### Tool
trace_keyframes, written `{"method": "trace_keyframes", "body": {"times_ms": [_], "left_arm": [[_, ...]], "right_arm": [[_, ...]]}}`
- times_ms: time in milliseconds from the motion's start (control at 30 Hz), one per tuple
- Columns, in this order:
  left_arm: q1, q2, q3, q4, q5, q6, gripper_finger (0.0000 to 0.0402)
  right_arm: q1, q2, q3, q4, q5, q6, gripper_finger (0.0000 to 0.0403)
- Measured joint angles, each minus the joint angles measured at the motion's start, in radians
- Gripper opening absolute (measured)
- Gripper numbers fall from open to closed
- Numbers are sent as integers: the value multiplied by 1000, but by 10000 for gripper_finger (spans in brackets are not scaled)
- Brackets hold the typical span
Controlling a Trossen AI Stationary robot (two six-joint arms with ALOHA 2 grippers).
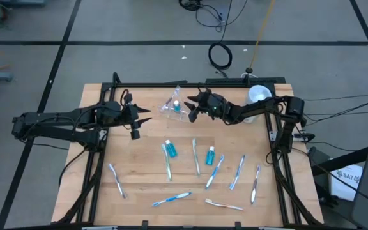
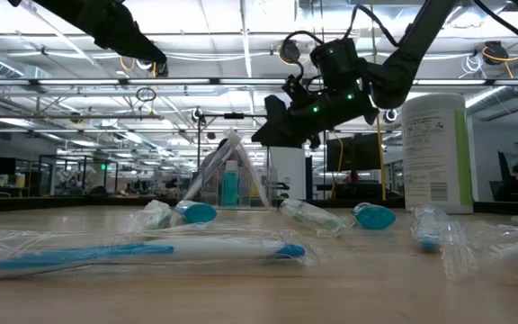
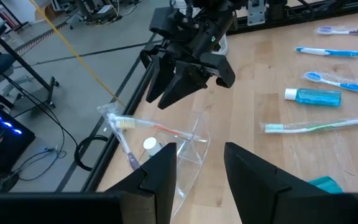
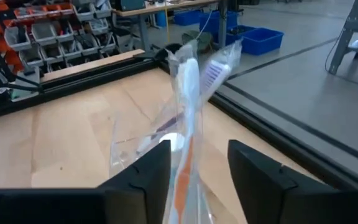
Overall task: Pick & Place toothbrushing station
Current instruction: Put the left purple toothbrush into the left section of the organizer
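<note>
Your right gripper (image 1: 192, 108) hovers open just beside the cup (image 1: 174, 106) at the table's far edge; the cup holds wrapped brushes (image 4: 188, 93) and a small bottle. Your left gripper (image 1: 140, 121), fingers spread, waits near the cup's other side.

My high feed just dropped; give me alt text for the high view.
The right gripper hovers open beside the clear cup near the table's far edge; the left gripper waits open to the cup's left. Wrapped toothbrushes and two small blue bottles lie scattered nearer.
</note>
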Motion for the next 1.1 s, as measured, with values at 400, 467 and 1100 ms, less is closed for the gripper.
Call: {"method": "trace_keyframes", "body": {"times_ms": [400,467,1100], "left_arm": [[0,0,0,-2,0,-143,141],[0,0,0,-7,0,-201,141],[-154,79,0,-166,87,-852,140]], "right_arm": [[98,-188,0,-187,3,-112,179],[120,-219,0,-238,3,-83,175],[201,-312,-42,-499,2,-181,178]]}}
